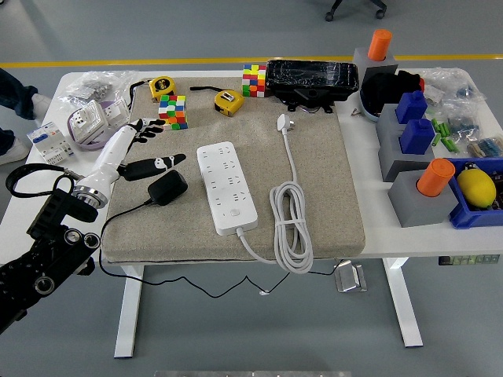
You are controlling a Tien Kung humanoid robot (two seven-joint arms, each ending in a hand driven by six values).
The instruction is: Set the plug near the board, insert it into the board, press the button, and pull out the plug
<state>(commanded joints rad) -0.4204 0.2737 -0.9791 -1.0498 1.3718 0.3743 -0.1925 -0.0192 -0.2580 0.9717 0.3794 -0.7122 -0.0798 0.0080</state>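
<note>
A white power strip [226, 187] lies lengthwise in the middle of the beige mat [330, 181], its round button [233, 212] near the front end. A black plug [167, 187] rests on the mat just left of the strip, its black cable trailing off the table's front edge. My left hand [157, 145] hovers just above and left of that plug, fingers spread and holding nothing. The strip's own white plug [284, 122] lies at the back of the mat, with its cord coiled [291, 224] to the strip's right. The right arm is out of view.
Two colour cubes [173, 111] [254, 79], two yellow tape measures [228, 100] and a black box [311, 78] line the mat's back. Switch boxes [94, 122] sit at the left. Grey blocks with orange and blue caps [416, 133] fill the right side. A person's leg [14, 85] shows at the left edge.
</note>
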